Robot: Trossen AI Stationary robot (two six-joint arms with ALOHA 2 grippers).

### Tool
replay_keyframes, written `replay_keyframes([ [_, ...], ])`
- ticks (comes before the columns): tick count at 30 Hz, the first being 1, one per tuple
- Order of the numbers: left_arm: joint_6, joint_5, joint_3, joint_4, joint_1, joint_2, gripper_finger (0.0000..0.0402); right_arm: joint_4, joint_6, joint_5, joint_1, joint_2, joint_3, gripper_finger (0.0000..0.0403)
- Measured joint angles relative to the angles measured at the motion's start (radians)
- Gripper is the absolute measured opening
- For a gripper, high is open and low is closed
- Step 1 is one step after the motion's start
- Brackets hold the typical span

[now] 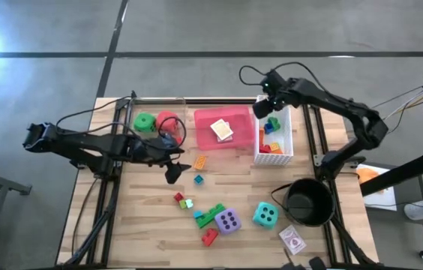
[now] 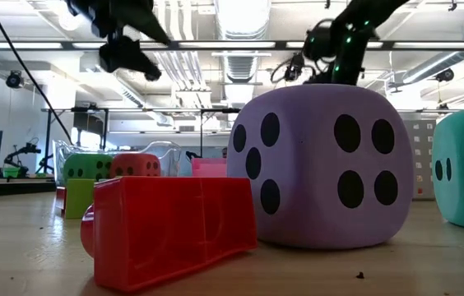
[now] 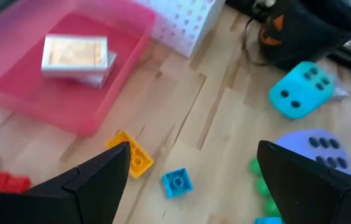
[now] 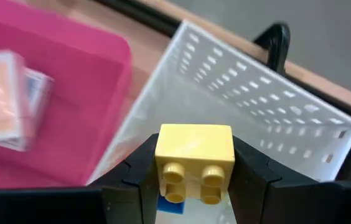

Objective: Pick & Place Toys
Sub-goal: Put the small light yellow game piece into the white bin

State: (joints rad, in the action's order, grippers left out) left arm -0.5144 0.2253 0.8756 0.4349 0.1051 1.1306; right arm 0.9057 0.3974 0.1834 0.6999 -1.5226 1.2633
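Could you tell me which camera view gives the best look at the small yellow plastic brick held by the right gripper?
The right wrist view: the small yellow plastic brick fills the frame's centre, clamped between the right gripper fingers above the white mesh basket. The high view shows only that gripper over the basket; the low and left wrist views miss the brick.

The left arm reaches in from the table's left side, stretched almost flat toward the middle, and its gripper (image 1: 173,172) hangs above the tabletop with both dark fingers (image 3: 94,180) spread wide apart — nothing between them. The right arm comes in from the right edge, bends sharply at the elbow and runs back toward the far side of the table, ending in the right gripper (image 1: 262,107). Its fingers (image 4: 132,171) are drawn in on a small yellow brick (image 4: 195,160) — pinched by its two sides, studs facing the wrist camera.
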Motion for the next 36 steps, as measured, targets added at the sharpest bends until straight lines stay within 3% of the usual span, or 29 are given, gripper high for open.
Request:
replay_keyframes([
  [9, 0.024, -0.027, 0.002, 0.06, 0.003, 0.002, 0.0353, 0.068, -0.065, -0.001, 0.016, -0.127, 0.026, 0.0131],
  [25, 0.008, -0.035, 0.001, 0.068, 0.003, 0.002, 0.0353, 0.083, -0.129, -0.002, 0.057, -0.227, 0.023, 0.0131],
  [36, 0.008, -0.035, 0.001, 0.072, 0.003, 0.003, 0.0353, 0.083, -0.279, -0.08, 0.074, -0.268, 0.021, 0.0131],
])
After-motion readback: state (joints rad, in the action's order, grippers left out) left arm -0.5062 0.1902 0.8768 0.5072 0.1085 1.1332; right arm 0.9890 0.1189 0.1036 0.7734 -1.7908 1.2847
